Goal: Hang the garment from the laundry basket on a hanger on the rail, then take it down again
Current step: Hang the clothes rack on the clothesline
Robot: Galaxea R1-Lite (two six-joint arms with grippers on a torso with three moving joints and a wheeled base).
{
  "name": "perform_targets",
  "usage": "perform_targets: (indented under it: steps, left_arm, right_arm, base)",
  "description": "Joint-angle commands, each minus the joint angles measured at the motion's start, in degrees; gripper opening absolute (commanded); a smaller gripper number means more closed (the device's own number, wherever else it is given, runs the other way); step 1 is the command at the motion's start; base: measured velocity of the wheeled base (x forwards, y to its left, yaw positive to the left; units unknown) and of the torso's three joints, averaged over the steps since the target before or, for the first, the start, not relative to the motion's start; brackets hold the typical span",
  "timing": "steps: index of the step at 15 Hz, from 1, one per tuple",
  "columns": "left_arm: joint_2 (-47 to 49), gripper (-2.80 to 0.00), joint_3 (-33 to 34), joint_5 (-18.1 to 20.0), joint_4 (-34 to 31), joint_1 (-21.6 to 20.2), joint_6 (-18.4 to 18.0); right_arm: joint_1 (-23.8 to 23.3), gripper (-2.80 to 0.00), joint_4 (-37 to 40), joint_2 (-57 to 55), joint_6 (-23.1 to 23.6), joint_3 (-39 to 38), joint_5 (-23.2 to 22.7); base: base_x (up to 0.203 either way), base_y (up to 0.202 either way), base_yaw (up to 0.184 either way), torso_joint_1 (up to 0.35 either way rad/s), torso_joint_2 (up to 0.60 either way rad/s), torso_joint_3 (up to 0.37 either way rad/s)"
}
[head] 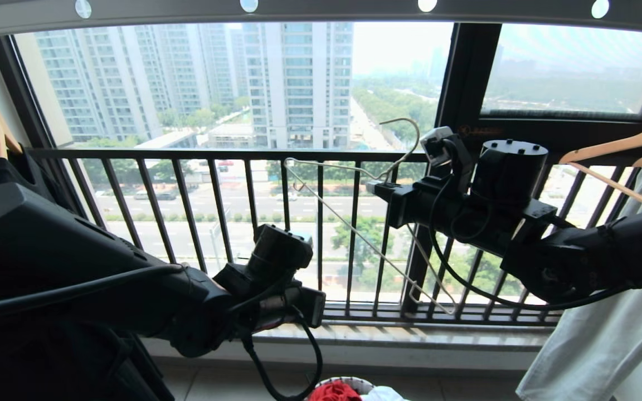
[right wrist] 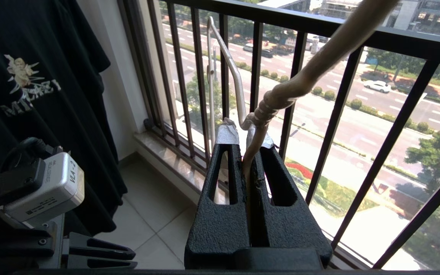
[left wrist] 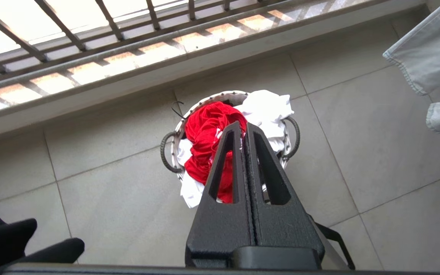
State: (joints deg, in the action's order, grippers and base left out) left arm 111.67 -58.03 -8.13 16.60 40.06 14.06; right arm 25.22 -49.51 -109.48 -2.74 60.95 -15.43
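One hanger (right wrist: 260, 114) in right gripper's (right wrist: 248, 147) jaws, left gripper (left wrist: 243, 130) closed (empty) – one basket (left wrist: 174, 147), one red garment (left wrist: 204, 130).

A large window (head: 232, 83) fills the wall ahead, its dark frame (head: 468, 72) splitting it into a wide pane and a smaller one to the right. Outside stand pale high-rise towers (head: 298, 78), a broad road with cars, and rows of green trees under hazy daylight. A dark barred railing (head: 187, 206) runs across the lower part of the window, above a pale stone sill (head: 410, 337) striped with sunlight and bar shadows. The floor (left wrist: 376, 152) is laid with large light grey tiles and thin dark joints. A white wall (right wrist: 122, 95) meets the window at the left corner.
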Motion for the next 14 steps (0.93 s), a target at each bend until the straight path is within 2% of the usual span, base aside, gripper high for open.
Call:
perform_targets:
  steps: [1, 6, 8, 9, 14]
  left_arm:
    - [-10.05, -2.80, -0.52, -0.12, -5.60, 0.91, -0.22]
    - [-24.27, -2.80, -7.40, 0.04, -25.48, 1.63, -0.47]
    - [-26.75, -2.80, -10.14, -0.04, -28.71, 1.68, 0.34]
    - [-26.99, -2.80, -11.08, -0.04, -29.11, 1.69, 2.05]
    - [-30.65, -2.80, -11.82, 0.25, -31.70, 1.70, 2.45]
  right_arm:
    - [0.97, -2.80, -0.32, 0.42, 0.10, -1.25, -0.09]
    - [1.50, -2.80, -0.29, 6.18, 2.04, -4.37, 0.10]
    - [1.53, -2.80, -0.11, 9.19, 5.57, -6.78, 0.06]
    - [1.80, -2.80, -0.10, 10.51, 7.57, -7.61, 0.10]
    - [2.20, -2.80, 1.58, 18.42, 8.28, -8.37, 0.23]
  base:
    - [0.000, 0.000, 0.000, 0.000, 0.00, 0.000]
    - [0.000, 0.000, 0.000, 0.000, 0.00, 0.000]
    - [0.000, 0.000, 0.000, 0.000, 0.00, 0.000]
    - [0.000, 0.000, 0.000, 0.000, 0.00, 0.000]
    - [0.000, 0.000, 0.000, 0.000, 0.00, 0.000]
